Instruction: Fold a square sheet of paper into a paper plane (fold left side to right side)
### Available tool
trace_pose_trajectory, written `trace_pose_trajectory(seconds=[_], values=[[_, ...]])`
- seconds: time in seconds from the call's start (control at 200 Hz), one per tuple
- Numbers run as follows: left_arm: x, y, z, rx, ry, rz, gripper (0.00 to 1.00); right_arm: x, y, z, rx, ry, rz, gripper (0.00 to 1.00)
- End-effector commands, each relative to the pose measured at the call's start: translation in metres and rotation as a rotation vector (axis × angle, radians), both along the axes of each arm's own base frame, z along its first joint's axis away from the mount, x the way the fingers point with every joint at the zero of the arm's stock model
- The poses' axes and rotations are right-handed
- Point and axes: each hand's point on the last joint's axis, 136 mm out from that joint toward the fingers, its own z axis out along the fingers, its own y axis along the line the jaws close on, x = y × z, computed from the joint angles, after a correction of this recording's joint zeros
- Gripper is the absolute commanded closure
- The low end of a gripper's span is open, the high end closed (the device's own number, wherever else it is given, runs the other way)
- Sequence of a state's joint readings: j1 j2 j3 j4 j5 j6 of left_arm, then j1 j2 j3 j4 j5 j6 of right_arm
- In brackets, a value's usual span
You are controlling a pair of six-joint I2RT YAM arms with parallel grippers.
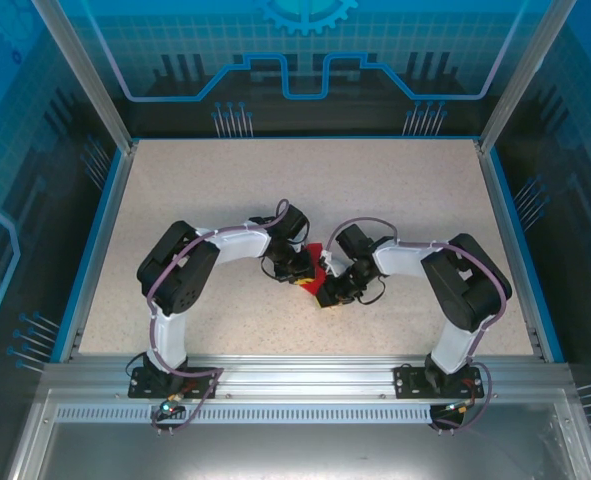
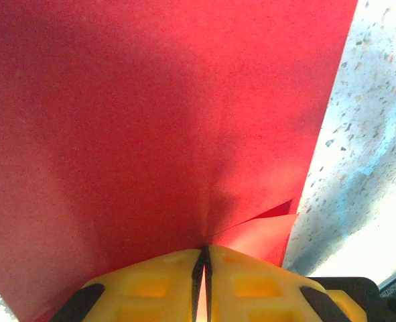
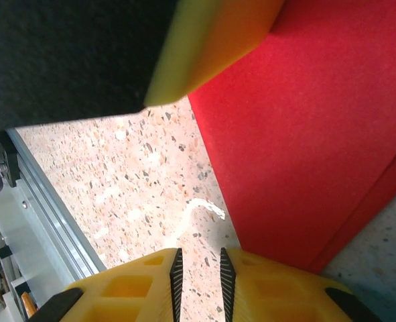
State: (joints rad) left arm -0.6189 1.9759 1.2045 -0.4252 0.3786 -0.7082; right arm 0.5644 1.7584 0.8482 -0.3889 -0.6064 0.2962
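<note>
The square sheet of paper (image 1: 315,258) lies red side up at mid-table between the two arms, partly hidden under them. In the left wrist view the red paper (image 2: 151,121) spreads ahead of my left gripper (image 2: 204,251), whose yellow jaws are shut on its near edge; a lower layer (image 2: 265,231) peeks out to the right. My right gripper (image 3: 198,258) hovers over bare table just left of the paper's edge (image 3: 318,134), jaws a narrow gap apart with nothing between them. From above, the left gripper (image 1: 300,272) and right gripper (image 1: 327,290) almost meet.
The speckled table (image 1: 275,190) spreads around the arms inside a blue-edged enclosure. In the right wrist view the left gripper's yellow finger (image 3: 211,47) hangs close overhead, and the aluminium rail (image 3: 43,201) of the near edge runs at the left. A small white mark (image 3: 201,206) sits on the table.
</note>
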Motion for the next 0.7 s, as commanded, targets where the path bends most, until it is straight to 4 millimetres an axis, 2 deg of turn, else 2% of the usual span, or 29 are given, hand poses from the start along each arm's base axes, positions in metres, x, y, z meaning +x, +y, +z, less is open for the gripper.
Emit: trace_pose_trajectory(seconds=[0.0, 0.09, 0.195, 0.31, 0.425, 0.54, 0.695], values=[[-0.014, 0.022, -0.042, 0.161, 0.045, -0.001, 0.84, -0.020, -0.019, -0.022, -0.103, 0.094, -0.026, 0.76], [-0.012, 0.020, -0.040, 0.157, 0.040, -0.002, 0.84, -0.026, -0.027, -0.028, -0.135, 0.113, -0.040, 0.77], [-0.007, 0.014, -0.029, 0.129, 0.023, -0.009, 0.83, -0.032, -0.037, -0.036, -0.179, 0.133, -0.060, 0.80], [0.003, 0.003, 0.001, 0.066, -0.035, -0.013, 0.79, -0.031, -0.047, -0.044, -0.220, 0.135, -0.098, 0.86], [0.009, 0.005, 0.031, 0.058, -0.100, -0.011, 0.74, -0.027, -0.051, -0.050, -0.248, 0.134, -0.129, 0.93], [0.004, 0.013, 0.048, 0.059, -0.138, 0.002, 0.72, -0.026, -0.054, -0.055, -0.272, 0.143, -0.144, 0.98], [-0.017, 0.010, 0.047, 0.049, -0.129, -0.020, 0.75, -0.027, -0.057, -0.060, -0.283, 0.153, -0.152, 1.00]])
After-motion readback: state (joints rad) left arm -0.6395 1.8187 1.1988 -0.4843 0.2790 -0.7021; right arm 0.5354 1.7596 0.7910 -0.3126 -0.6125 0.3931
